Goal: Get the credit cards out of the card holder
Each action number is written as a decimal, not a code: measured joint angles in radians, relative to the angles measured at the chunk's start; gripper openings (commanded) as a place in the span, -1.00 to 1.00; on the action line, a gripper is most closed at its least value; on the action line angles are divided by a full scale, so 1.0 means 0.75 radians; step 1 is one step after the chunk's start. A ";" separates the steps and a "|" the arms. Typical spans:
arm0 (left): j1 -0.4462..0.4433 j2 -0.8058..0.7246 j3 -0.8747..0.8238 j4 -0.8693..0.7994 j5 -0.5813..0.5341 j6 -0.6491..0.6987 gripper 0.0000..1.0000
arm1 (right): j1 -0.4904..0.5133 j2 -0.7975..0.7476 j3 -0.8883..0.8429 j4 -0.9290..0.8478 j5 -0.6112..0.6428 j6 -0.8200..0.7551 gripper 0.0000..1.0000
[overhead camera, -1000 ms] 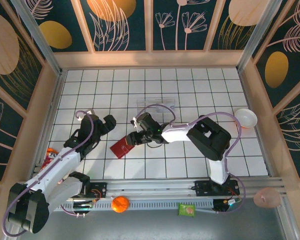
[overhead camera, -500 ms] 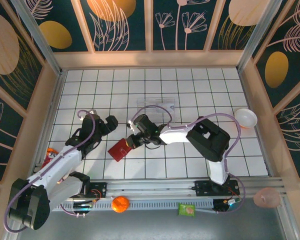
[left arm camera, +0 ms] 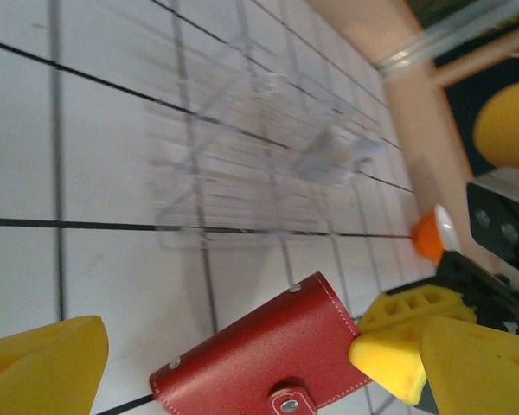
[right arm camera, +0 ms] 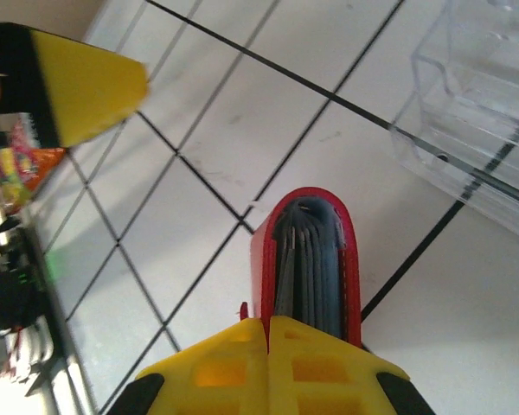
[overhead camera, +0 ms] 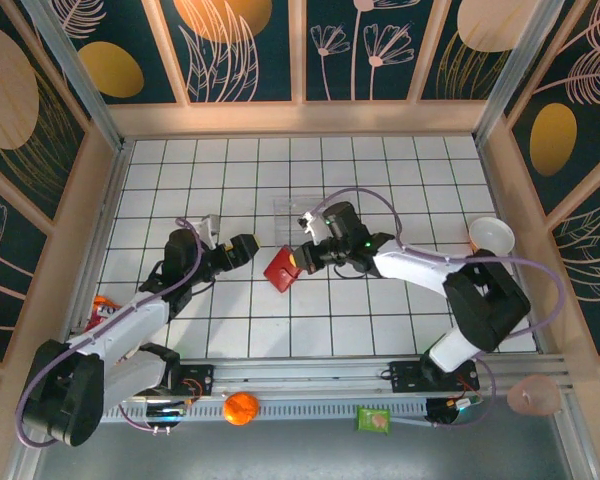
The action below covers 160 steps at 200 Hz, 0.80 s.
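The right gripper [overhead camera: 296, 263] is now holding the red card holder [overhead camera: 282, 269] by one edge, with its jaws shut tight on it. A second ago the card holder was lying lower down on the counter [overhead camera: 380, 330], and those jaws were only closing in. Now it is sitting nearer the middle, close to the clear tray [overhead camera: 292, 207], and it is looking lifted off the tiles. The left gripper [overhead camera: 242, 248] has come closer too. It is waiting just beside the card holder with its jaws wide and nothing in them. The credit cards [right arm camera: 304, 246] are still tucked inside, and only thin grey edges seem to be peeking out. So the taking-out part is not started yet, but one arm is holding and the other is looking ready to pull.
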 measured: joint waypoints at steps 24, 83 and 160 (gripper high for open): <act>-0.016 0.022 -0.004 0.087 0.092 0.003 0.84 | -0.016 -0.067 -0.002 -0.010 -0.131 -0.043 -1.00; -0.111 0.105 -0.006 0.220 0.257 0.014 0.51 | -0.052 -0.085 0.020 -0.048 -0.364 -0.104 -1.00; -0.156 0.107 -0.031 0.357 0.337 0.001 0.14 | -0.137 -0.082 0.078 -0.102 -0.431 -0.134 -1.00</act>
